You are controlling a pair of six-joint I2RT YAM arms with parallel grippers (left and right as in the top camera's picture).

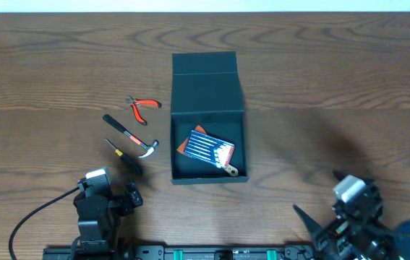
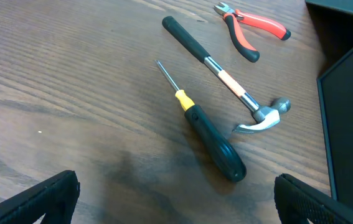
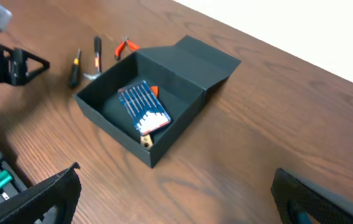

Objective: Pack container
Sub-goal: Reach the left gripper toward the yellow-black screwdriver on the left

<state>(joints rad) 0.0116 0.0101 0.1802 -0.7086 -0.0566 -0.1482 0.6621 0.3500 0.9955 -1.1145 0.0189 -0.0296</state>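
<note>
The container, a dark square box, stands open mid-table with its flap lid laid back. A blue and orange tool pack lies inside. Left of the box lie red-handled pliers, a hammer and a screwdriver. My left gripper hovers open just short of the screwdriver's handle, holding nothing. My right gripper is open over bare wood well to the right of the box, also holding nothing.
Both arm bases sit at the table's near edge, the left arm and the right arm. Brown wood lies to the right of the box. The table's far edge meets a white wall.
</note>
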